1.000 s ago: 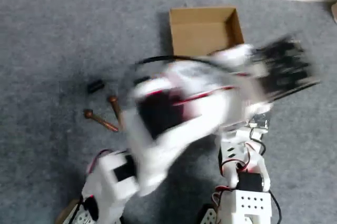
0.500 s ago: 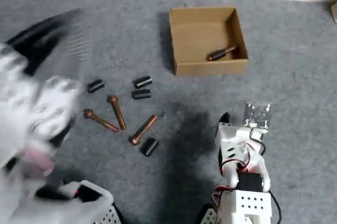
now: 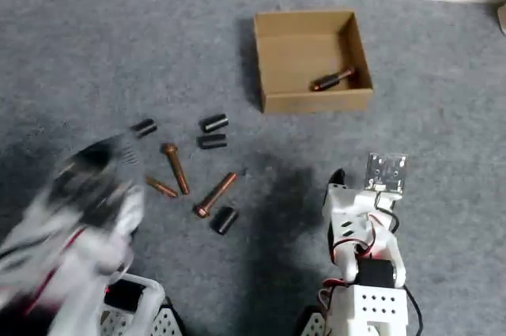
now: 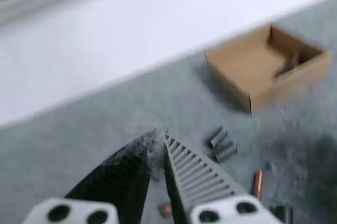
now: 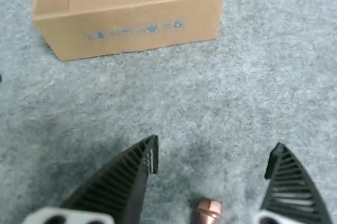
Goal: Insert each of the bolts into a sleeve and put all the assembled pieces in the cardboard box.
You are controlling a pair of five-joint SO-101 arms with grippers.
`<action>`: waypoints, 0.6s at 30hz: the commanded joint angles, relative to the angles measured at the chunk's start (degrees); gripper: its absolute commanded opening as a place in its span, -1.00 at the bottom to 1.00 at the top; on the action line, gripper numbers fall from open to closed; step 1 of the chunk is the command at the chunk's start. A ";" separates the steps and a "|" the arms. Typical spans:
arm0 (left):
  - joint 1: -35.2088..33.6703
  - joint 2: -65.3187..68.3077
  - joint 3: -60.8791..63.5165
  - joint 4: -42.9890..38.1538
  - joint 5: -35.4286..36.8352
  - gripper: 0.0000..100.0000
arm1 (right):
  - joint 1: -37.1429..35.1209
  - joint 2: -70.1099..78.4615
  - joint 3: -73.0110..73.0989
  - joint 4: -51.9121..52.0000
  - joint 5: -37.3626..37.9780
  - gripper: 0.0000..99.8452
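The left fingers [image 4: 176, 163] are closed and empty; their blurred arm [image 3: 79, 225] half hides a bolt [image 3: 164, 188]. A cut-off bolt head [image 5: 207, 211] lies between the spread right fingers [image 5: 129, 179]; open desk [image 5: 253, 76] ahead reaches the cardboard box [image 5: 126, 21].

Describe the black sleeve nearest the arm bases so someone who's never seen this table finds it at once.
Start at the cardboard box and come toward the arm bases, past the two sleeves lying side by side, to the rightmost loose bolt. The sleeve lies just beside that bolt's head. Unlike the side-by-side pair, it sits alone, nearest the arm bases.
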 commanded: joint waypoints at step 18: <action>-9.63 -8.31 66.24 -49.32 2.73 -0.99 | -8.66 -0.40 -0.31 6.20 7.47 -0.38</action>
